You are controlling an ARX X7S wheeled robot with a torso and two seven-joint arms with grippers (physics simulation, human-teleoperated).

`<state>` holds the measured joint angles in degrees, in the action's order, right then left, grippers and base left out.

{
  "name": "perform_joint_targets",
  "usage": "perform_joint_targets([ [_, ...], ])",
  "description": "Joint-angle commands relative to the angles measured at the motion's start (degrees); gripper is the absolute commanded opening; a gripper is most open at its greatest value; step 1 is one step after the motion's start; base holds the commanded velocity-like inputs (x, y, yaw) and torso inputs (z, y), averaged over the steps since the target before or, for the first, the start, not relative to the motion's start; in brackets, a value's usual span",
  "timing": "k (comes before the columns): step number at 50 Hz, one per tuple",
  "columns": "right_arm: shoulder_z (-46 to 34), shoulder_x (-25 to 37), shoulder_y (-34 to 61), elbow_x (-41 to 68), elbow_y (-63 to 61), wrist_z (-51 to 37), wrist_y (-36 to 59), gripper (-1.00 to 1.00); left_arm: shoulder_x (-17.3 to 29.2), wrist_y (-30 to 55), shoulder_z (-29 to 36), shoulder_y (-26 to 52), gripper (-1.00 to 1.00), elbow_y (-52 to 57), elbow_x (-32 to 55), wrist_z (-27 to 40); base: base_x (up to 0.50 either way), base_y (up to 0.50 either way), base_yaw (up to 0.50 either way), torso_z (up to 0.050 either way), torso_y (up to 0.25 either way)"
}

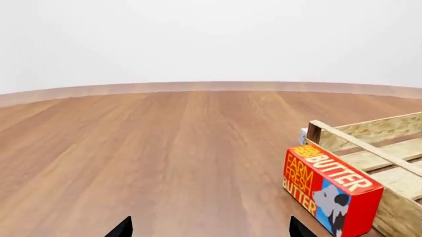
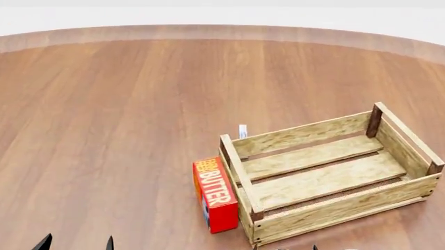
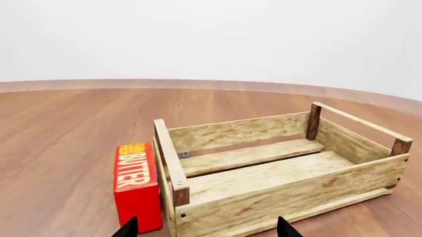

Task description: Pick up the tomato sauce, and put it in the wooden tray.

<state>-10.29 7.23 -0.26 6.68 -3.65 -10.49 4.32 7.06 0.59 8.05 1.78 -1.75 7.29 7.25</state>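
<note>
Searching, we see both claws spread and empty; only a pale sliver [image 2: 243, 131] peeks behind the wooden tray [image 2: 326, 205] at its ten o'clock corner, perhaps the tomato sauce; reaching blind risks knocking the butter box [image 2: 215, 195]

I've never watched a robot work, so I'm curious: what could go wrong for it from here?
No tomato sauce can shows plainly. Only a small pale thing peeks out behind the wooden tray, too hidden to identify, so the robot might search long or grab wrongly. Reaching there, an arm could bump the tray's walls or topple the butter box standing close beside its end. The left gripper and right gripper are open, holding nothing.
</note>
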Motion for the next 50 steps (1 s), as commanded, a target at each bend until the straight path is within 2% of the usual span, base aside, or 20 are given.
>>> perform_joint_targets([
  [1, 0.55, -0.15, -0.20, -0.08, -0.14, 0.94, -0.19, 1.00, -0.38, 0.13, -0.19, -0.26, 1.00, 0.61, -0.31, -0.16, 0.40, 0.00, 0.00, 0.000, 0.000],
  [30, -0.05, 0.35, 0.12, 0.65, 0.20, -1.97, -0.81, 1.00, 0.77, -0.06, 1.24, -0.14, 1.00, 0.73, 0.88, 1.27, 0.40, 0.00, 0.00, 0.000, 0.001],
  [50, -1.03, 1.22, -0.03, 1.10, 0.18, -2.79, -1.35, 1.00, 1.49, -0.49, 2.03, -0.06, 1.00, 0.45, 1.67, 1.92, 0.00, 0.00, 0.00, 0.000, 0.000],
])
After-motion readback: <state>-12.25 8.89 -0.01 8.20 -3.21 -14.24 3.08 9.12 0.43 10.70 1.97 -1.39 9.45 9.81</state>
